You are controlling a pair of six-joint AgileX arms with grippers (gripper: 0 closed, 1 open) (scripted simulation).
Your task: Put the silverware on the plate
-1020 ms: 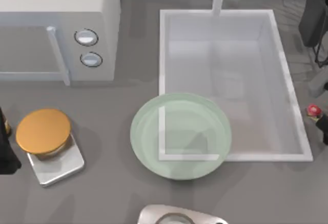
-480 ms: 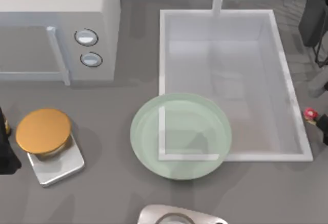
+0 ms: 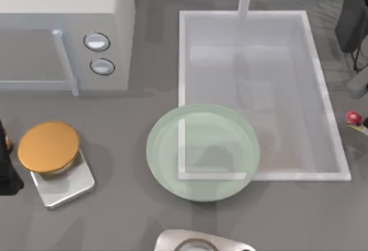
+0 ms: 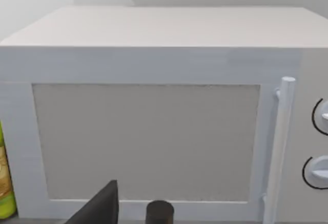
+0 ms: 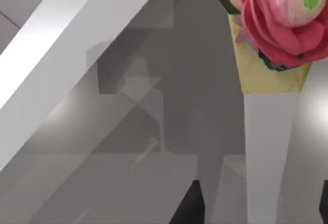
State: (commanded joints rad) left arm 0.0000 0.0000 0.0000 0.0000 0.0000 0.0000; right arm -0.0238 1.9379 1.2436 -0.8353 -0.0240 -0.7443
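A large round pale green translucent plate (image 3: pixel 202 151) with a shallow rim lies bare near the front edge of the grey counter (image 3: pixel 115 216), overlapping the front-left corner of the white rectangular sink basin (image 3: pixel 319 78); no cutlery rests on it, so the delivery is not yet made. At the counter's right edge, just beyond the sink's right rim, the red-pink knob of the slim white spoon (image 3: pixel 353 117) shows above the surface. In the right wrist view the spoon (image 5: pixel 269 131) runs straight out from the camera, pale handle toward the rose-like knob, which suggests the right gripper (image 5: pixel 259 211) has it grasped, though the fingers are too little seen to tell. The carry to the plate and the release remain. The left gripper (image 4: pixel 128 211) sits parked at the counter's left edge, facing the white box-shaped microwave (image 4: pixel 154 106); its fingers cannot be judged.
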